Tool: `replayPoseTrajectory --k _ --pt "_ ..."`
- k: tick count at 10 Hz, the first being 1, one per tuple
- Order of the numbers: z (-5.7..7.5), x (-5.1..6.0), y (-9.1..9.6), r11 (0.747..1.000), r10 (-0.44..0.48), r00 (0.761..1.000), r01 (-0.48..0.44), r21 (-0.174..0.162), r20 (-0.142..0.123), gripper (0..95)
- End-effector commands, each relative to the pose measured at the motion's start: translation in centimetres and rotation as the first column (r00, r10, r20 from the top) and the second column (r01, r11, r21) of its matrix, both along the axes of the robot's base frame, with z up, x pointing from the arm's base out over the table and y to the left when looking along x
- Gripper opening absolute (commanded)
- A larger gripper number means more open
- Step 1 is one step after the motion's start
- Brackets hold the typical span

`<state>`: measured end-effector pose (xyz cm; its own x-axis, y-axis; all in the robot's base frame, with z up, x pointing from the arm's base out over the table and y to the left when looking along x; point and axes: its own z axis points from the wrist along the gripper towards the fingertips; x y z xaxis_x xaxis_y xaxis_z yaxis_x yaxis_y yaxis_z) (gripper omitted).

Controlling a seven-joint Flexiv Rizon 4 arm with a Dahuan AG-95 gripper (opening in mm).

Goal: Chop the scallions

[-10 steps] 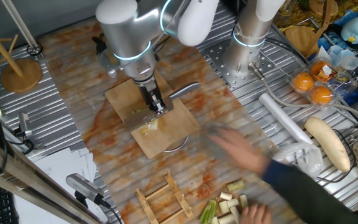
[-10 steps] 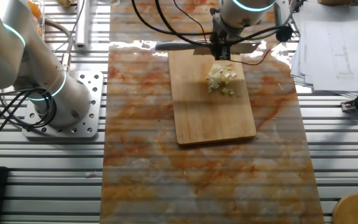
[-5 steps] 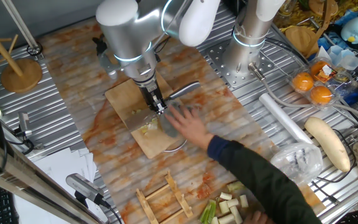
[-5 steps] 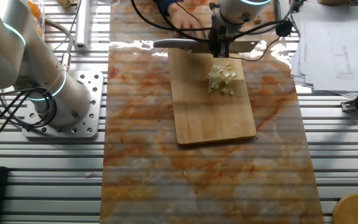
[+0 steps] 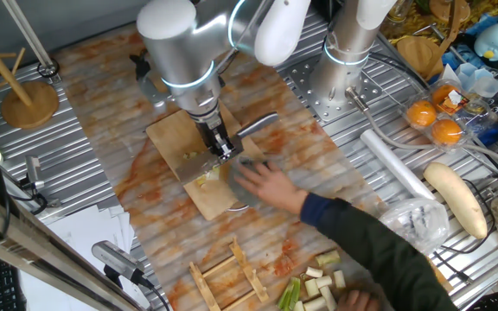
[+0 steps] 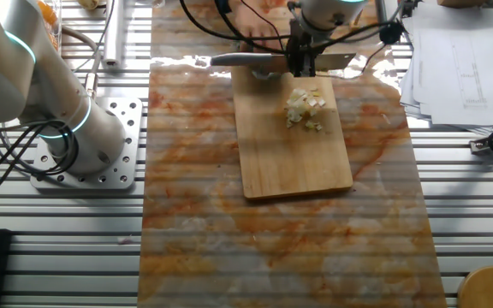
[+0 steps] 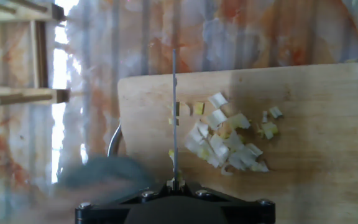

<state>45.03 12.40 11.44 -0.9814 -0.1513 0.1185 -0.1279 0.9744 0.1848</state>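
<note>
My gripper (image 5: 221,147) (image 6: 302,58) (image 7: 176,185) is shut on a knife (image 6: 246,60), whose blade (image 7: 174,112) shows edge-on in the hand view. It hangs over the end of the wooden cutting board (image 5: 169,131) (image 6: 294,162) (image 7: 316,124). A small heap of chopped scallions (image 5: 206,177) (image 6: 305,107) (image 7: 225,140) lies on the board just beside the blade. Uncut scallion segments (image 5: 314,285) lie at the table's front edge. A person's hand (image 5: 266,183) rests at the board's edge, right next to the knife, and shows as a blur (image 7: 104,177) in the hand view.
The person's dark sleeve (image 5: 370,250) crosses the table. A wooden rack (image 5: 227,276) stands next to the uncut segments. A white radish (image 5: 456,199), oranges (image 5: 435,121) and clutter sit on the right side. A second arm's base (image 6: 67,128) and a wooden stand (image 5: 28,104) flank the mat.
The person's hand has come in from the table's edge and reached the board beside the knife. My gripper with the knife has shifted only slightly.
</note>
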Motion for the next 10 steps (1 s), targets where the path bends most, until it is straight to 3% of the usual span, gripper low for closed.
replayPoseTrajectory --k 1,4,5,7,10 --pt "-0.05 0.14 0.08 0.999 0.03 0.999 -0.03 0.013 -0.01 0.0" --pt "-0.04 0.14 0.08 0.999 0.054 0.998 -0.054 -0.002 -0.018 0.0" --pt "0.0 0.12 0.14 0.994 0.113 0.993 -0.113 0.004 -0.021 0.0" --pt "0.01 0.13 0.15 0.99 0.138 0.99 -0.137 0.017 -0.027 0.0" --pt "0.01 0.13 0.16 0.985 0.171 0.985 -0.171 0.006 -0.036 0.0"
